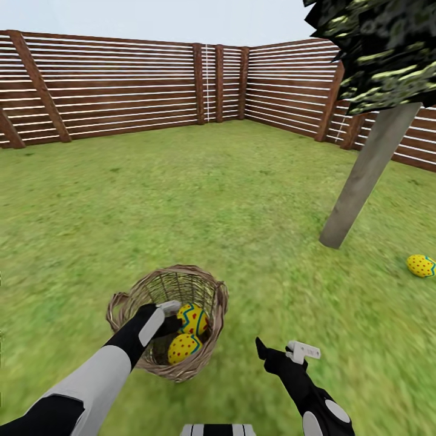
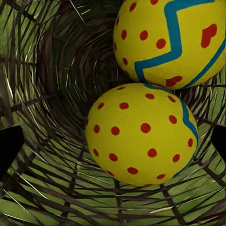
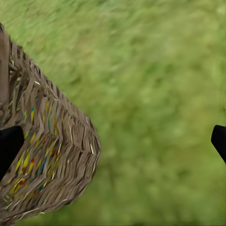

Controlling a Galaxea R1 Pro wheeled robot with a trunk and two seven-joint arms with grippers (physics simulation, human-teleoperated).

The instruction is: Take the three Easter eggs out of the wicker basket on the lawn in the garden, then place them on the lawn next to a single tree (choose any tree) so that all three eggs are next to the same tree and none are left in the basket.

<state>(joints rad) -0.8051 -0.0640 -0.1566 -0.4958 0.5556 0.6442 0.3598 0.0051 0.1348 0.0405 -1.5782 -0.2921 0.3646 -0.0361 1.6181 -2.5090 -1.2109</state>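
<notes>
The wicker basket (image 1: 124, 309) stands on the lawn (image 1: 242, 200) close in front of me. Two Easter eggs lie inside it, one (image 1: 192, 318) above the other (image 1: 183, 348). My left gripper (image 1: 169, 324) reaches into the basket and is open. In the left wrist view the nearer egg (image 2: 141, 134) sits between its spread fingertips (image 2: 9, 146), apart from both, with the second egg (image 2: 172, 40) beyond. A third egg (image 1: 421, 265) rests on the grass right of the tree (image 1: 369, 175). My right gripper (image 1: 281, 352) hovers open over the grass beside the basket wall (image 3: 47, 155).
A brown slatted fence (image 1: 121, 91) rings the garden at the back and right. Dark foliage (image 1: 381, 42) hangs over the pale trunk at upper right. Open grass lies between the basket and the tree.
</notes>
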